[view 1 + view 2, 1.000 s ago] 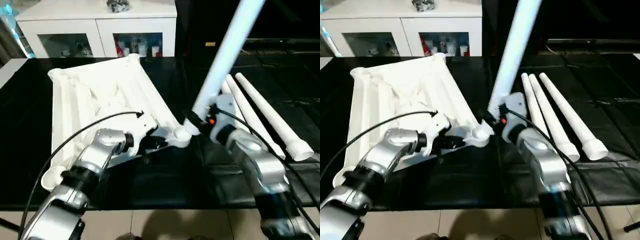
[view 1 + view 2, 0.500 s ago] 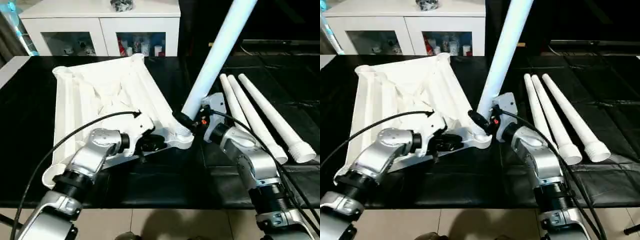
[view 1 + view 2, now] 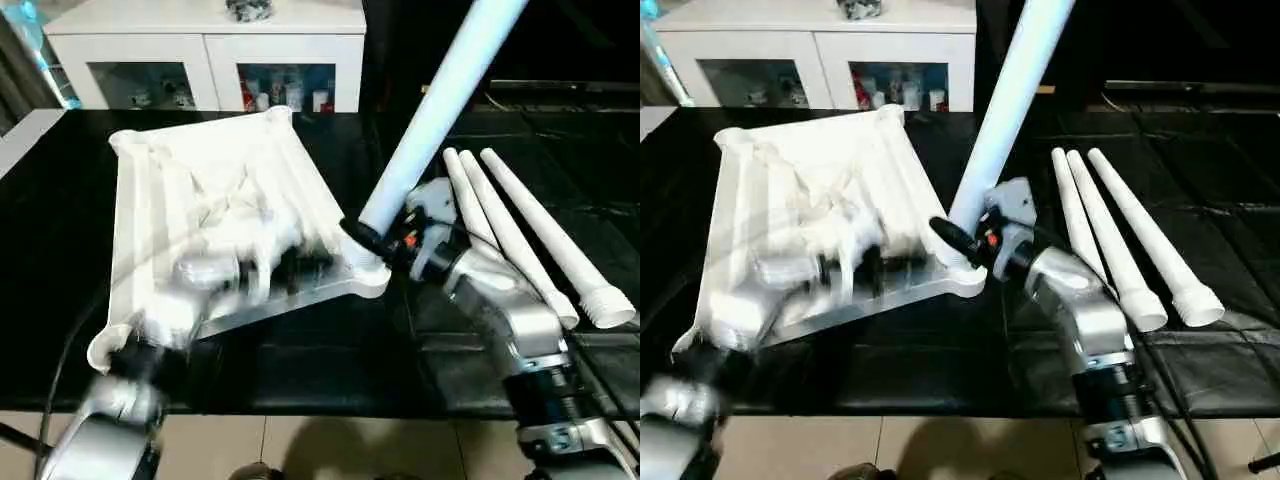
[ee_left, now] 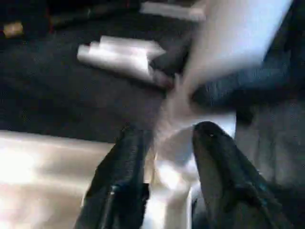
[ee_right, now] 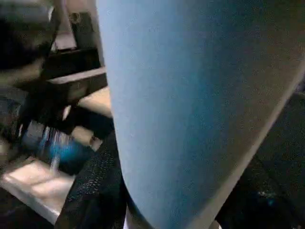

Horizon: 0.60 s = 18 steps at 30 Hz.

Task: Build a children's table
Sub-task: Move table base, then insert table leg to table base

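Note:
The white table top point(image 3: 200, 190) lies underside up on the black surface, its ribs showing. One white leg point(image 3: 440, 95) stands tilted in the near right corner socket point(image 3: 365, 275). My right gripper point(image 3: 368, 240) is shut on the base of this leg, just above the socket. A black finger point(image 5: 95, 191) presses against the leg in the right wrist view. My left gripper point(image 3: 300, 268) is blurred by motion over the top's near edge. Its fingers point(image 4: 124, 167) stand apart, with white plastic between them.
Three loose legs point(image 3: 530, 235) lie side by side on the black surface to the right, threaded ends toward me. A white cabinet point(image 3: 200, 50) with glass doors stands behind the table top. The black surface ends near me, with tan floor point(image 3: 330, 450) below.
My left gripper's fingers have parted from shut, and the left arm is now blurred by motion. The right gripper keeps its hold on the standing leg.

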{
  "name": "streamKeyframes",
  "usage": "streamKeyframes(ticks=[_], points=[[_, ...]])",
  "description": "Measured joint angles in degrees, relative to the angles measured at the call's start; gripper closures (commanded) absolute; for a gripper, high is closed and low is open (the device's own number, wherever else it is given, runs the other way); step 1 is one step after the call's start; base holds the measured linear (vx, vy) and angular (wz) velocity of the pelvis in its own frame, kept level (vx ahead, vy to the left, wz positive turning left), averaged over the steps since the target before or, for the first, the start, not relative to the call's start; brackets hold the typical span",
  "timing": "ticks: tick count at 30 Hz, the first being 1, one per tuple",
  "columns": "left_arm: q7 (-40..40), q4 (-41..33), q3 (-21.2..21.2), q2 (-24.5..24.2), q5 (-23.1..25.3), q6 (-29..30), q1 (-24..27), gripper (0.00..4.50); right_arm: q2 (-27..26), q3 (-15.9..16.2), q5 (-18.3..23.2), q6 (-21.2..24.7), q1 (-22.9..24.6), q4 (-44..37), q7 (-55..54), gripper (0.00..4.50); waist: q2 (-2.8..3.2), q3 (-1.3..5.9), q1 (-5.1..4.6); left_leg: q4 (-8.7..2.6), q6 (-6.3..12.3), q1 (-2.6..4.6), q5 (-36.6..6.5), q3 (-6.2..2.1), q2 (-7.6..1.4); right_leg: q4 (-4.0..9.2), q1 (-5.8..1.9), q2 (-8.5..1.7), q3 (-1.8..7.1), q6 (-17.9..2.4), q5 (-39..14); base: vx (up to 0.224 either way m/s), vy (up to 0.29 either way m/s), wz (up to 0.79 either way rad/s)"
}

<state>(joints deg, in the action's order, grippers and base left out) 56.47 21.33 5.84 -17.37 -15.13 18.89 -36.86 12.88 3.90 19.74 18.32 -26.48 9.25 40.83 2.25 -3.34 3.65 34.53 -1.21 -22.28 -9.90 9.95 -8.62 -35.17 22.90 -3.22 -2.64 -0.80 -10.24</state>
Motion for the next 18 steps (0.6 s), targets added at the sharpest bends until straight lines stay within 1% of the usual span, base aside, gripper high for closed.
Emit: streamKeyframes(ticks=[2, 3, 5, 7, 9, 10, 11, 13, 16, 18], points=[[2.0, -0.3, 0.1, -0.6, -0.9, 0.8, -0.1, 2.33, 1.2, -0.6, 1.0, 1.3, -0.3, -0.7, 1.7, 2.56, 0.00, 0.00, 0.02, -0.01, 0.00, 0.00, 0.0, 0.00, 0.00, 0.01, 0.00, 0.00, -0.02, 0.0, 0.0, 0.000, 0.000, 0.00], [2.8, -0.3, 0.7, -1.3, -0.7, 0.7, 0.1, 2.30, 1.8, -0.8, 1.2, 1.7, -0.4, -0.8, 2.3, 2.56, 0.00, 0.00, 0.01, -0.02, 0.00, -0.01, 0.0, 0.00, 0.00, 0.01, 0.01, 0.00, -0.02, 0.0, 0.0, 0.000, 0.000, 0.00], [3.7, -0.3, 1.6, -2.2, 0.3, 0.6, 0.8, 2.24, 2.5, -1.3, 1.2, 2.4, -0.3, -0.7, 2.8, 2.56, 0.01, 0.00, -0.01, -0.02, 0.01, -0.03, 0.0, 0.00, 0.00, 0.00, 0.04, 0.00, -0.02, 0.0, 0.0, 0.000, 0.000, 0.00], [4.2, -0.3, 2.0, -2.4, 0.9, 0.6, 1.3, 1.93, 2.5, -1.3, 1.2, 2.5, -0.3, -0.7, 2.9, 2.56, 0.01, 0.00, 0.00, -0.01, 0.01, -0.03, 0.0, 0.00, 0.00, 0.00, 0.03, 0.00, -0.02, 0.0, 0.0, 0.000, 0.000, 0.00], [4.5, -0.9, 4.3, -3.5, 2.9, -0.4, 2.4, 1.79, 2.5, -1.1, 0.6, 2.4, -0.3, -0.7, 2.1, 2.56, 0.01, 0.00, -0.01, -0.01, 0.00, 0.00, 0.0, 0.00, 0.00, 0.02, 0.01, 0.00, 0.00, 0.0, 0.0, 0.000, 0.000, 0.00], [4.6, -1.0, 5.5, -4.0, 4.0, -0.9, 3.1, 1.79, 2.6, -1.0, 0.1, 2.3, -0.3, -0.6, 1.5, 2.56, 0.01, 0.00, -0.03, -0.01, 0.00, 0.00, 0.0, 0.00, 0.00, 0.01, 0.01, 0.00, 0.00, 0.0, 0.0, 0.000, 0.000, 0.00], [4.7, -1.0, 7.6, -4.8, 5.9, -1.7, 4.3, 1.73, 2.8, -0.9, -1.1, 1.9, -0.3, 0.0, 0.4, 2.56, 0.01, 0.00, -0.05, -0.02, 0.00, 0.01, 0.0, 0.00, 0.00, 0.02, 0.01, 0.00, -0.01, 0.0, 0.0, 0.000, 0.000, 0.00], [4.8, -0.9, 9.1, -4.9, 7.1, -1.8, 5.7, 1.73, 3.1, -0.9, -2.4, 1.5, -0.1, 0.7, -0.6, 2.56, 0.00, 0.00, -0.06, -0.01, -0.01, -0.04, 0.0, 0.00, 0.00, 0.01, 0.04, 0.00, -0.01, 0.0, 0.0, 0.000, 0.000, 0.00], [5.1, -0.9, 10.2, -4.7, 7.5, -1.8, 5.9, 1.73, 2.8, -0.3, -3.6, 1.1, 0.0, 1.1, -1.8, 2.56, 0.01, 0.00, 0.05, -0.01, -0.01, -0.02, 0.0, 0.00, 0.00, 0.00, 0.04, 0.00, -0.01, 0.0, 0.0, 0.000, 0.000, 0.00], [4.9, 0.0, 10.5, -4.1, 8.2, -3.0, 5.7, 1.73, 2.2, 0.1, -4.6, 0.1, 0.6, 0.9, -3.0, 2.56, 0.04, 0.02, 0.07, -0.01, -0.01, -0.01, 0.0, 0.00, 0.00, 0.02, 0.02, 0.00, -0.01, 0.0, 0.0, 0.000, 0.000, 0.00]])
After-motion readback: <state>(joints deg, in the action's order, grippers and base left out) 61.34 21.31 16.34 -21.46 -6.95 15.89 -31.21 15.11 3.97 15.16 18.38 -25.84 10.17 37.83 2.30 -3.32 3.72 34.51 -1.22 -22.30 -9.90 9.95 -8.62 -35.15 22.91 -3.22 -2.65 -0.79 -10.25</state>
